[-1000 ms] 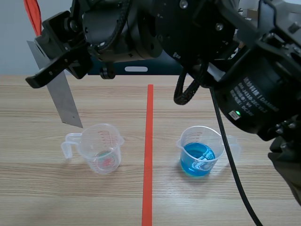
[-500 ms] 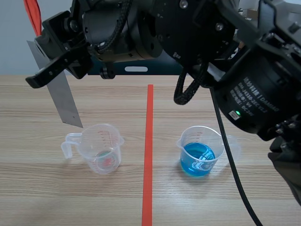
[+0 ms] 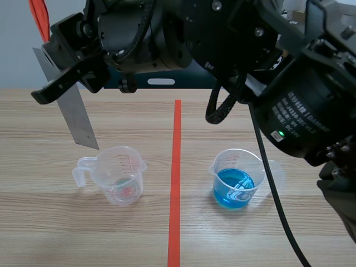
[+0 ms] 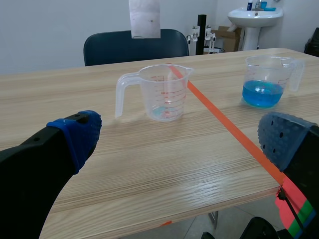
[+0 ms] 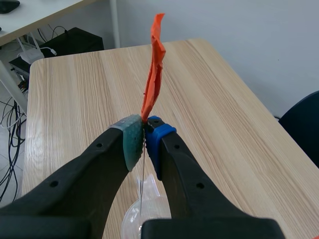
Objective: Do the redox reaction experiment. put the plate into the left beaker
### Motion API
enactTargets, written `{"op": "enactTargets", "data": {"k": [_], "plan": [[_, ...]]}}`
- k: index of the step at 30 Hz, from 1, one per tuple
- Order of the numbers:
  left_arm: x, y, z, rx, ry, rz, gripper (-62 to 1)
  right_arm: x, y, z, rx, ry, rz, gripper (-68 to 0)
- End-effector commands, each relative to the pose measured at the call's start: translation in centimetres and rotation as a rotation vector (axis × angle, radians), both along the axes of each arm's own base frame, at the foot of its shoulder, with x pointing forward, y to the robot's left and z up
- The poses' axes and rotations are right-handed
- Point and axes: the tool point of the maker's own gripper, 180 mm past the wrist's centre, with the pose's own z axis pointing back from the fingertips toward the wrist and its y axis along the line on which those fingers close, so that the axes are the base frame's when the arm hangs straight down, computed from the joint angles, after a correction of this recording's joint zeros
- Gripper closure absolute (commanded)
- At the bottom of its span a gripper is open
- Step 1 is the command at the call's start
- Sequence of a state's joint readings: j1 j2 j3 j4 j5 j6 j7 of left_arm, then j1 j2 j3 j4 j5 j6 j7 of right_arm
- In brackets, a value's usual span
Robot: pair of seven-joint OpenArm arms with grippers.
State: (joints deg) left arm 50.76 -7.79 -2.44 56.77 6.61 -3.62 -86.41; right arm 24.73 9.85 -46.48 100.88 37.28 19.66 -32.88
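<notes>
My right gripper point(image 5: 145, 135) is clamped on the plate point(image 3: 77, 117) (edge-on from its wrist), which hangs tilted above the left beaker point(image 3: 121, 175), handle side. My left gripper point(image 4: 182, 137) gapes wide, near the table edge.

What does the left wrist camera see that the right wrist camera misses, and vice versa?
Only the left wrist view: the beaker of blue liquid, a chair, a sink and the open left gripper. Only the right wrist view: the shut right gripper with an orange strip rising from it. Both: the metal plate that gripper holds, the clear beaker and the wooden table.
</notes>
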Motion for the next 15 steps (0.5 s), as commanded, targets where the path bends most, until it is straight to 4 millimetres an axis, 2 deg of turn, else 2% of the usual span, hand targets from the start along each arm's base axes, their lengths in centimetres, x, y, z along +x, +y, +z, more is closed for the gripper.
{"op": "enactTargets", "data": {"k": [1, 6, 11, 15], "plan": [[-0.2, 0.0, 1.1, -0.015, -0.049, -0.001, -62.3, 0.2, 0.1, 1.0, 0.032, -0.015, -0.004, -0.6], [-0.2, 0.0, 1.1, -0.015, -0.049, -0.001, -62.3, 0.5, -0.1, 0.4, 0.010, -0.029, -0.022, -0.6], [-0.2, 0.0, 1.1, -0.015, -0.049, -0.001, -62.3, 0.2, -0.4, -1.4, -0.016, -0.019, -0.047, -0.6], [-0.2, 0.0, 1.1, -0.015, -0.049, -0.001, -62.3, 0.4, -0.9, -1.7, 0.001, -0.037, -0.057, -0.6]]}}
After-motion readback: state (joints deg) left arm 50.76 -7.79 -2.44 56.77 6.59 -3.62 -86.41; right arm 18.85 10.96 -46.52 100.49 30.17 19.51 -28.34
